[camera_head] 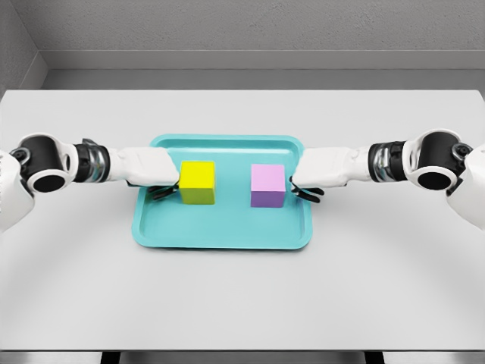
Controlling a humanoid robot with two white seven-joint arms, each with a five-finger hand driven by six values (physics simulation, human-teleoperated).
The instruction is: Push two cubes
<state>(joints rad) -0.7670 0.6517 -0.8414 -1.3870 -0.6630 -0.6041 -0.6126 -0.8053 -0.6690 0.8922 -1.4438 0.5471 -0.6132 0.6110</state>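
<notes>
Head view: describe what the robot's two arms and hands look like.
Both arms are white with rounded black-faced joints and ribbed silver-and-black wrist rings. The left hand and right hand have smooth white shells with thin dark fingers below. No cables or markings are visible.

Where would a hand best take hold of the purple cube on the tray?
Probably from above, fingers on the purple cube's front and back faces: it sits flat and upright on the teal tray, top clear. The right hand crowds its right face; the yellow cube stands apart on its left.

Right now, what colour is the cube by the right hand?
Pink, or light purple; the head view shows it, the only view here.
</notes>
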